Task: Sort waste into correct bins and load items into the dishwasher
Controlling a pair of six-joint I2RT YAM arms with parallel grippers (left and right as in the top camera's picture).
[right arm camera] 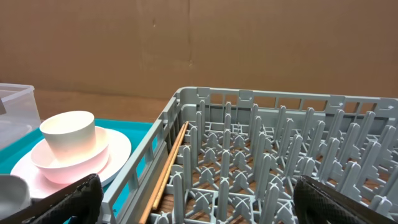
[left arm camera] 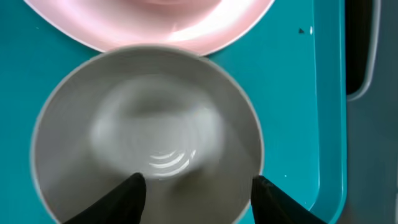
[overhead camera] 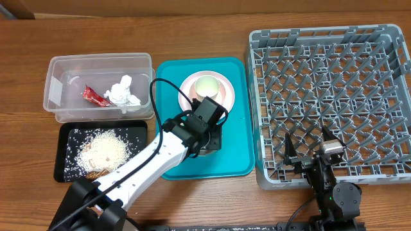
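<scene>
A teal serving tray (overhead camera: 234,149) lies flat near the middle of the brown wooden worktop (overhead camera: 192,32). A thin wooden stick (right arm camera: 164,174) lies slanted. Behind stands a plain brown wall (right arm camera: 249,43).

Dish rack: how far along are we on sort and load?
Not done yet: red wrapper and tissue in the clear tub, rice on the black tray. In hand: left end effector open over the grey bowl on the teal tray. Left: grey rack holds no dishes; plate and cup sit stacked.
</scene>
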